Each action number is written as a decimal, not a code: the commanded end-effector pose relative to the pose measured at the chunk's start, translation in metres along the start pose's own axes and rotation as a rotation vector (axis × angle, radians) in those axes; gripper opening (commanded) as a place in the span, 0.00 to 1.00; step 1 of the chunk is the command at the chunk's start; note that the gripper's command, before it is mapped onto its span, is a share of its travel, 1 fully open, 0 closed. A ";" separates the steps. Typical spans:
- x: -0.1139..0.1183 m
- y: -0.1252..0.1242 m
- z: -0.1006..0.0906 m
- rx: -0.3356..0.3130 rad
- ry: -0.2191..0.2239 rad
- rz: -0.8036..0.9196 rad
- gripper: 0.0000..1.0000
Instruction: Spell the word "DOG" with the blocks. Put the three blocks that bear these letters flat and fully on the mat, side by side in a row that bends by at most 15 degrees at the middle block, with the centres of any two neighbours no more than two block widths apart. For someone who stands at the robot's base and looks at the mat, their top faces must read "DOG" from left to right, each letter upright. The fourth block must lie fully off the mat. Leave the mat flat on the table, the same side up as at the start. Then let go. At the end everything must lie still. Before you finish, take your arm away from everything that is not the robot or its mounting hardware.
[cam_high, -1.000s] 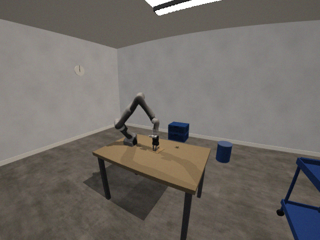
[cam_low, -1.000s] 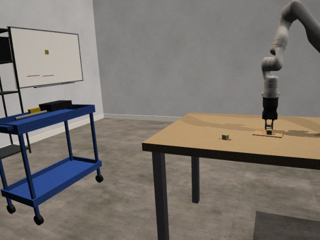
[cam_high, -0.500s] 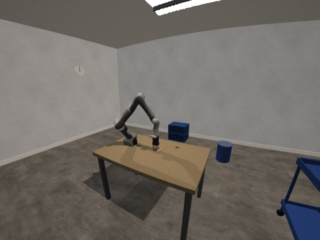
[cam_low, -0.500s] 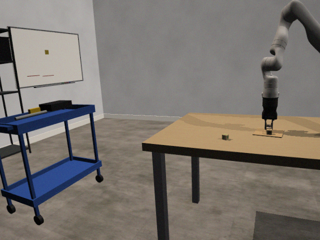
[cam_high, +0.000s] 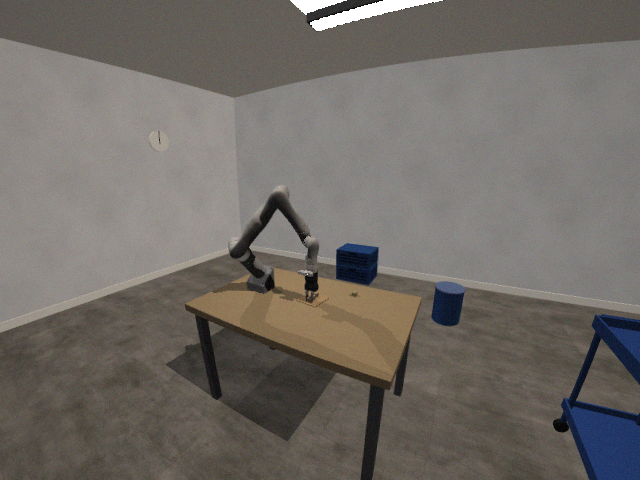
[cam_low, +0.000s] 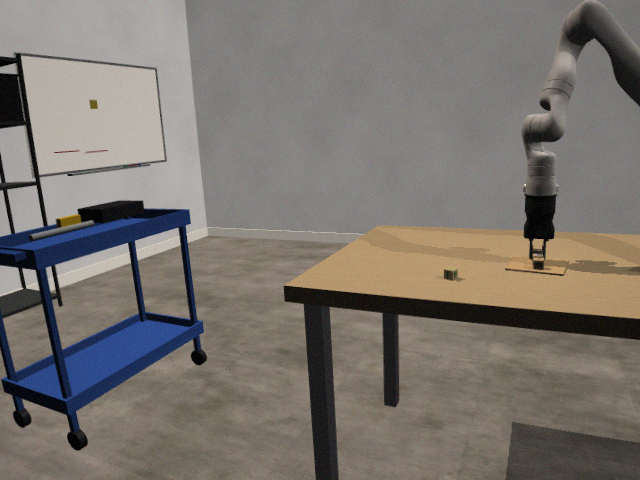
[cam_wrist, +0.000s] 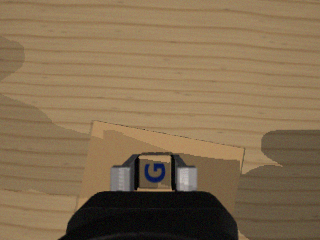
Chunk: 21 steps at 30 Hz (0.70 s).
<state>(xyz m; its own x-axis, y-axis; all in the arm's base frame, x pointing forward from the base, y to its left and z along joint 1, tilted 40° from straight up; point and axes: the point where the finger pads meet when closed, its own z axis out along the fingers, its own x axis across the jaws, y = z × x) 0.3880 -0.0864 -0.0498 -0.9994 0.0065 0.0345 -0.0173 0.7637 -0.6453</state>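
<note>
Over the mat (cam_high: 321, 301) (cam_low: 555, 267) (cam_wrist: 111, 150), the claw (cam_high: 311, 298) (cam_low: 538, 258) (cam_wrist: 155, 166) grips 1 block (cam_low: 538, 264) (cam_wrist: 155, 173), its G facing up.

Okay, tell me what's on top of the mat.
The G block shows over the mat; the tool hides part, so other blocks there can't be ruled out.

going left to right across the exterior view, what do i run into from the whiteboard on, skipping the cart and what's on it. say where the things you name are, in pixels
whiteboard (cam_low: 129, 118) → lone block off the mat (cam_low: 450, 273) → gripper (cam_high: 311, 297) (cam_low: 538, 255) (cam_wrist: 155, 166)
</note>
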 end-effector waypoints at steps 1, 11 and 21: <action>-0.001 0.000 -0.001 -0.001 -0.002 0.000 0.49; -0.001 0.000 0.000 -0.001 -0.002 0.000 0.49; -0.001 0.000 0.003 -0.001 -0.002 0.000 0.49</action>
<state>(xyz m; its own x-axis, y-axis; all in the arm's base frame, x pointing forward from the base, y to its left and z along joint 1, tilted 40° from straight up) 0.3884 -0.0878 -0.0518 -0.9994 0.0059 0.0334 -0.0170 0.7643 -0.6446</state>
